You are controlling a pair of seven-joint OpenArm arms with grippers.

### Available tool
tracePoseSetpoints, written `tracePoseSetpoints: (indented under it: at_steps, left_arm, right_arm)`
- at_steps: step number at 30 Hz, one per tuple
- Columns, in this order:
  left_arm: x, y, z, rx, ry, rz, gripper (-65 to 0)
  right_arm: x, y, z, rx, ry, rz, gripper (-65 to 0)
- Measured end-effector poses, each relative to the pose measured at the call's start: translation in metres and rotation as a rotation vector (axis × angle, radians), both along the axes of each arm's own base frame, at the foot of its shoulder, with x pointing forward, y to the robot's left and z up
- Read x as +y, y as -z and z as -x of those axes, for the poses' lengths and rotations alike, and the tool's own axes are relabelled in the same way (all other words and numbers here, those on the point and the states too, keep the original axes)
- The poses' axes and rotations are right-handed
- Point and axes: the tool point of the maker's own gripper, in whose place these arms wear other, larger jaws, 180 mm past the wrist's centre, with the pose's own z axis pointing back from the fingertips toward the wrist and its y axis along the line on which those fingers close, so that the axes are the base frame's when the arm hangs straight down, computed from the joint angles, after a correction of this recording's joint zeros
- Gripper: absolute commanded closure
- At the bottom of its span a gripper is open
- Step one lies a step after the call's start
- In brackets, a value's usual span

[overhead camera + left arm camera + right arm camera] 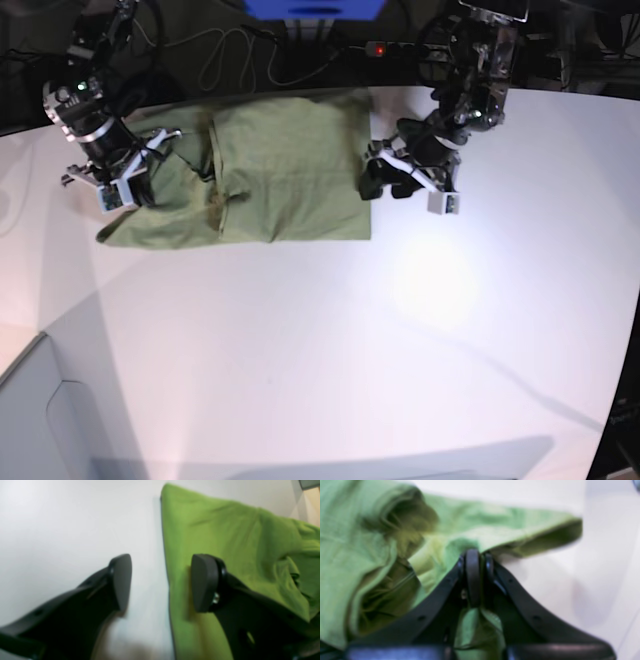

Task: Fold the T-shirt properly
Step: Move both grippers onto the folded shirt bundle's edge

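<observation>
Already the T-shirt (270, 170) lies on the white table (400, 350) as a rough rectangle, so some folding looks done, though its end toward the right arm is bunched and wrinkled rather than flat. That right gripper (476, 562) has its jaws pressed together on a pinch of the cloth at that bunched end. At the opposite, straight edge, the left gripper (161, 582) stands with jaws spread, one finger over the cloth and one over bare table, holding nothing. My judgement: roughly midway, with the bunched end to smooth and further folds left.
</observation>
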Motion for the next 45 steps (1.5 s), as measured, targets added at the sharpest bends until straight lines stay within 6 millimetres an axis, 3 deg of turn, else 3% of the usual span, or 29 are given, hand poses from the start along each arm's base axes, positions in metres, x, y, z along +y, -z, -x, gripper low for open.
tracePoseSetpoints:
  at_steps: [8, 17, 23, 27, 37, 45]
  left_arm:
    - [-0.011, 0.002, 0.004, 0.006, 0.028, 0.009, -36.6]
    - [-0.010, 0.002, 0.005, 0.008, 0.029, 0.007, -36.6]
    - [-0.009, 0.002, 0.005, 0.010, 0.029, 0.007, -36.6]
    - [-0.009, 0.002, 0.008, 0.011, 0.030, 0.008, -36.6]
    - [-0.009, 0.002, 0.009, 0.012, 0.029, 0.008, -36.6]
    - [-0.010, 0.000, 0.011, 0.015, 0.040, 0.003, -36.6]
  right_arm:
    - [0.073, -0.033, -0.003, -0.088, -0.207, -0.037, -0.2]
    - [0.165, -0.047, 0.001, -0.131, -0.465, -0.139, -0.2]
    - [0.204, -0.022, 0.004, -0.060, -0.585, -0.182, -0.2]
    - [0.219, 0.000, 0.013, 0.006, -0.669, -0.174, -0.2]
    - [0.235, -0.002, 0.015, -0.001, -0.729, -0.175, -0.4]
    - [0.251, 0.020, 0.011, 0.061, -0.766, -0.182, -1.1]
